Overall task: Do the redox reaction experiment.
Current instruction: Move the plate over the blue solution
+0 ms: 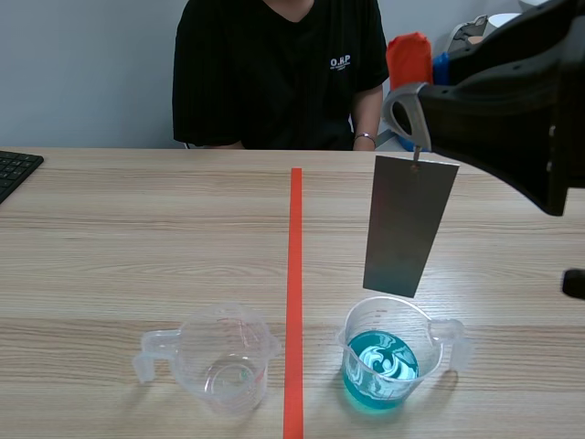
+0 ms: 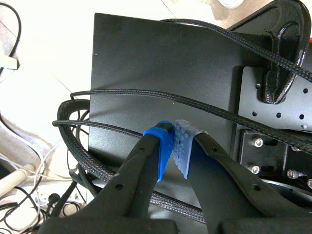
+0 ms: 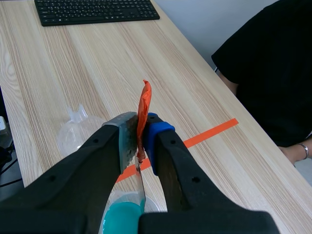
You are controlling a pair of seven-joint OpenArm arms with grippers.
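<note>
A grey metal sheet (image 1: pixel 409 224) hangs upright over a clear beaker of blue liquid (image 1: pixel 384 361), its lower edge just above the rim. My right gripper (image 1: pixel 413 137) is raised above it and shut on the orange tab (image 3: pixel 145 105) at the sheet's top. In the right wrist view the gripper (image 3: pixel 141 131) pinches that tab, and the sheet (image 3: pixel 141 187) drops edge-on toward the blue beaker (image 3: pixel 119 217). An empty clear beaker (image 1: pixel 224 358) stands left of the red tape line (image 1: pixel 294 274). My left gripper (image 2: pixel 174 141) is shut on nothing, outside the scene view, over a black plate (image 2: pixel 146 63) and cables.
A person in a black shirt (image 1: pixel 279 73) sits across the table. A black keyboard (image 1: pixel 14 169) lies at the far left edge. The empty beaker (image 3: pixel 73 134) appears beside my right gripper, beyond the tape.
</note>
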